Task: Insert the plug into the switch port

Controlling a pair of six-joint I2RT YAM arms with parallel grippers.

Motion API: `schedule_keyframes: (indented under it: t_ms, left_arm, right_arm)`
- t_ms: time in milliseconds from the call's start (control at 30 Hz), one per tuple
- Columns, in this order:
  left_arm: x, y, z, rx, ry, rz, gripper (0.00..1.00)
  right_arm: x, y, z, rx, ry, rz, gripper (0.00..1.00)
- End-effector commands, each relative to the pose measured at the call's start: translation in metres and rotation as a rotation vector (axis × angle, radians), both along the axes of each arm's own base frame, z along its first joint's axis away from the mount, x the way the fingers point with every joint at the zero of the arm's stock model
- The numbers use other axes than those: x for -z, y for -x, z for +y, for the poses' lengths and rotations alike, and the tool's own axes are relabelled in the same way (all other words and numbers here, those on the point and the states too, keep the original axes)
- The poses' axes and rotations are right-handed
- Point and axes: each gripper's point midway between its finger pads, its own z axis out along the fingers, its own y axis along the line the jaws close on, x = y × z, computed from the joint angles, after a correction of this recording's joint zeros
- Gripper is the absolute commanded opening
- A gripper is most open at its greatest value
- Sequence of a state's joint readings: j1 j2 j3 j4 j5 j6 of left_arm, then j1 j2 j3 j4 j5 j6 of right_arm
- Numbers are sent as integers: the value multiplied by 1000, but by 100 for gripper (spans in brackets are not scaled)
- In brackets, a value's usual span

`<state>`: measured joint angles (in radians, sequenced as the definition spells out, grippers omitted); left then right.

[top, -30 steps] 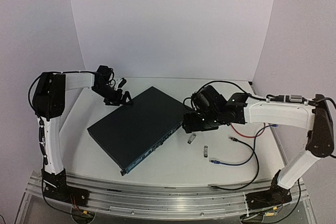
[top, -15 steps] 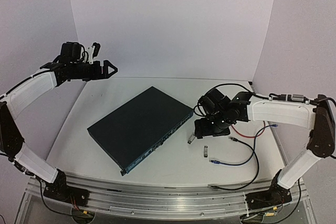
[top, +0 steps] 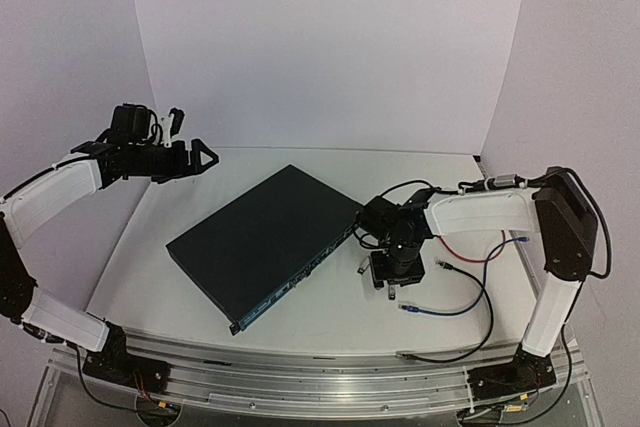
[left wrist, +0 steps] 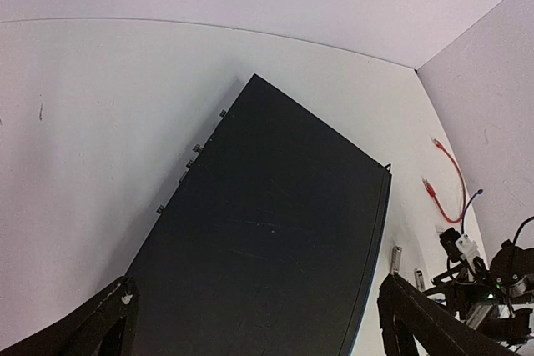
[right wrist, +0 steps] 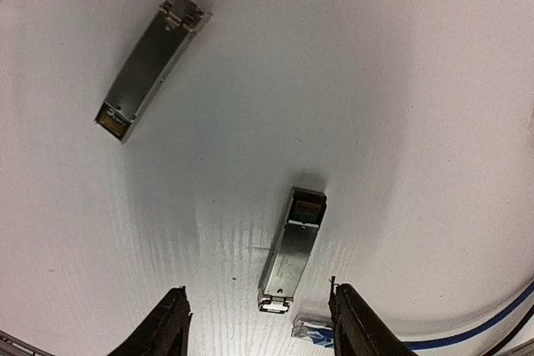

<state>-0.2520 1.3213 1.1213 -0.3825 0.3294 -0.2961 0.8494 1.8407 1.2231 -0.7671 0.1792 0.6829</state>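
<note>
Right wrist: your right claw (right wrist: 260,327), spread and empty, has dropped over a plug (right wrist: 288,252) just right of the mid-table switch (top: 265,242), so pickup looks next; left claw (left wrist: 250,335) spread too.

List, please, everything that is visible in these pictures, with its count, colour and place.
switch: one, dark navy, flat at the middle of the table
plug modules: two, silver, on the table right of the switch
cables: several, blue, red and black, loose on the right side
table: one, white, under everything
left hand: one, black, open, raised over the far left of the table
right hand: one, black, open, just above one plug module
</note>
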Motion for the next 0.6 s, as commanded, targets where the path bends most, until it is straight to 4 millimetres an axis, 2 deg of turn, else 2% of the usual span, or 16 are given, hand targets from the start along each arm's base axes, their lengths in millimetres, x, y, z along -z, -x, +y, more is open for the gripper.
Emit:
schedule_keyframes:
  t_ms: [0,133,333,567]
  left_arm:
    - [-18,2,-2,2,35,-47,100]
    - [-18,2,-3,8,40,-48,100]
    - [-23,1,-4,12,46,-58,100]
    - [-26,2,-6,23,55,-66,100]
  right_arm:
    - [5,-1,-5,47,38,9,52]
    - [11,1,-13,68,67,10,50]
    - [25,4,-17,86,98,35,37]
    - [34,12,-27,120,118,52,28]
